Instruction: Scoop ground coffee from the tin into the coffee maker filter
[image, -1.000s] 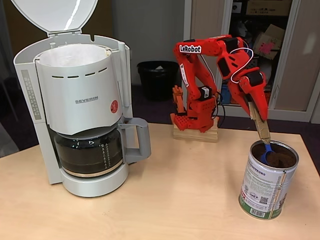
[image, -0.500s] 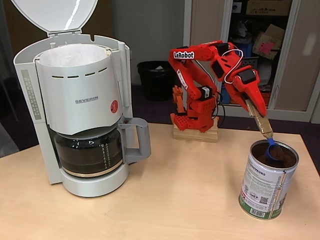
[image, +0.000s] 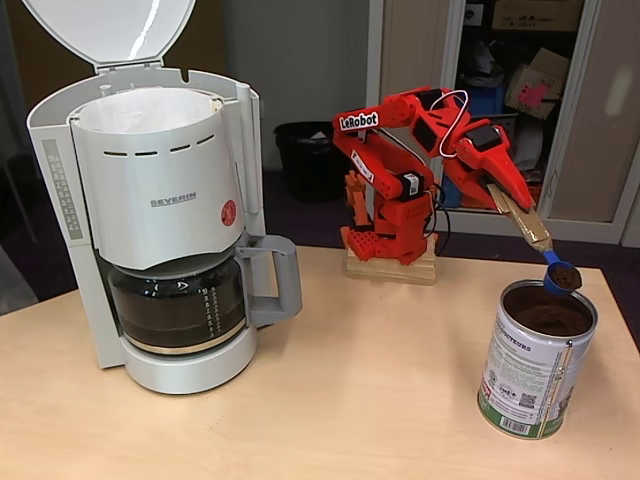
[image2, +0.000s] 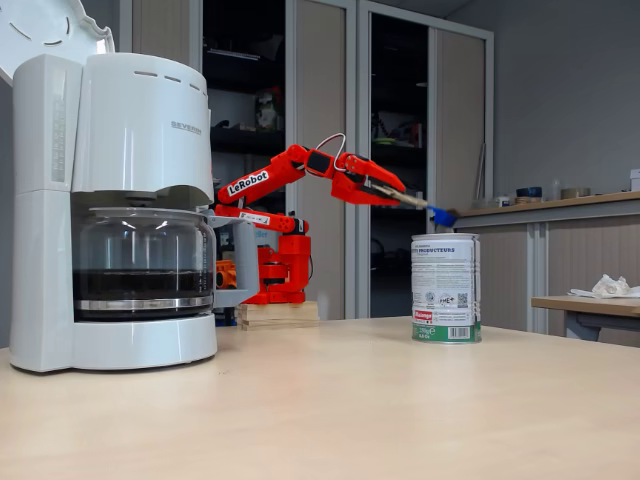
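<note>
Just above the tin (image: 535, 360), pincer (image: 527, 224) clamped on a blue scoop (image: 561, 274) heaped with coffee.

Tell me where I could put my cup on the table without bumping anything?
The widest bare patch is the tabletop between the coffee maker and the tin, and all along the front edge. It is crowded above the tin, where the blue scoop hangs, and by the arm's wooden base.
</note>
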